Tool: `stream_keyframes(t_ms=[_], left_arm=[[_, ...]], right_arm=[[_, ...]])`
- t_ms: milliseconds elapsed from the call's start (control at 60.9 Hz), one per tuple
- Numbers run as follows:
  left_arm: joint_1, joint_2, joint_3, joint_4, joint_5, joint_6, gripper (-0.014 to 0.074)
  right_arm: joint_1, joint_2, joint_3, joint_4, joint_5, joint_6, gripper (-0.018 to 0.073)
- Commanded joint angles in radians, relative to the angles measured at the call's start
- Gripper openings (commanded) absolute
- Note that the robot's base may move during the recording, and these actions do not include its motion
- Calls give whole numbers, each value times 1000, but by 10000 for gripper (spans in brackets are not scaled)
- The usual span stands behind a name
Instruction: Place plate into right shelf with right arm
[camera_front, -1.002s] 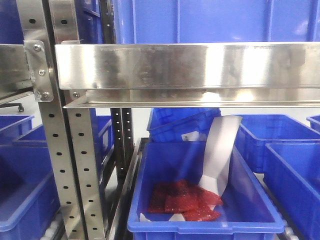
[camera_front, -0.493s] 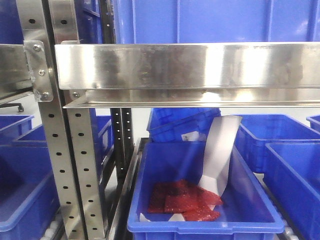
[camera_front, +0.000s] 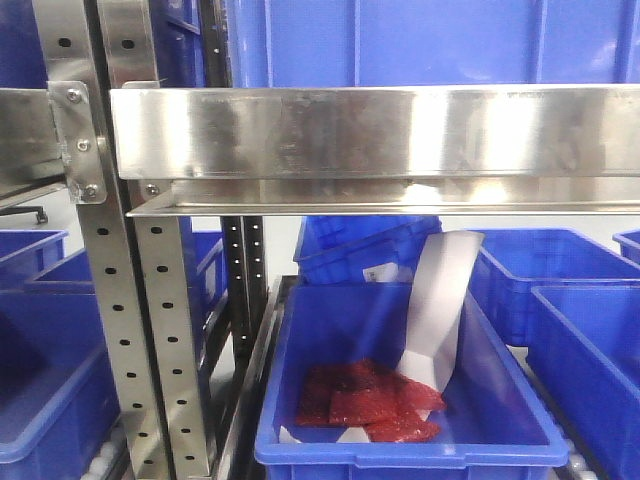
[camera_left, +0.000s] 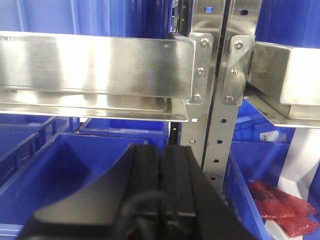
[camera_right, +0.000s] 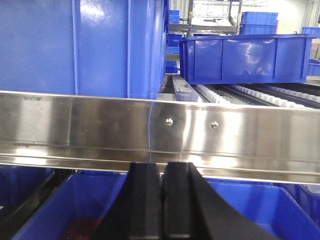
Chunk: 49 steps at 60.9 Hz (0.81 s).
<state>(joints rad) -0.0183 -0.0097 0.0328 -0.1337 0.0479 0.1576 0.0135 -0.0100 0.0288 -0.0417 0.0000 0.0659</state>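
1. No plate is seen in any view, so the first step, finding it, is judged still ahead.
2. The right end effector (camera_right: 162, 207) is clenched and holds nothing.
3. The left end effector (camera_left: 160, 192) is clenched too.
4. Next, the plate must be found and gripped before the shelf rail (camera_right: 160, 131) is reached.

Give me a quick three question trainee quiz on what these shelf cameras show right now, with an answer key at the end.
1. True or false: the right gripper is shut and holds nothing.
2. What lies in the blue bin below the steel rail? A) a plate B) red packets C) bottles
3. Fill in: the left gripper fingers are pressed ____.

Key
1. True; no plate shows in any view.
2. B, the red packets, beside a white sheet.
3. Together.
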Motion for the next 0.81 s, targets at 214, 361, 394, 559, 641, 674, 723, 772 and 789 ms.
stream_keyframes(t_ms=[214,361,394,559,641,674,723,772,789], left_arm=[[-2,-10,10,-8,-90,-7,-128],[-2,-10,10,-8,-90,-7,-128],[-2,-10,10,-8,-90,-7,-128],[-2,-10,10,-8,-90,-7,-128],[-2,-10,10,-8,-90,-7,-128],[-2,-10,10,-8,-90,-7,-128],[-2,-10,10,-8,-90,-7,-128],[-2,-10,10,-8,-90,-7,-128],[-2,-10,10,-8,-90,-7,-128]], right_arm=[[0,-19,-15,-16,-97,6,50],[0,-19,-15,-16,-97,6,50],[0,-19,-15,-16,-97,6,50],[0,-19,-15,-16,-97,6,50],[0,-19,-15,-16,-97,6,50],[0,-19,-15,-16,-97,6,50],[0,-19,-15,-16,-97,6,50],[0,-19,-15,-16,-97,6,50],[0,-19,-15,-16,-97,6,50]])
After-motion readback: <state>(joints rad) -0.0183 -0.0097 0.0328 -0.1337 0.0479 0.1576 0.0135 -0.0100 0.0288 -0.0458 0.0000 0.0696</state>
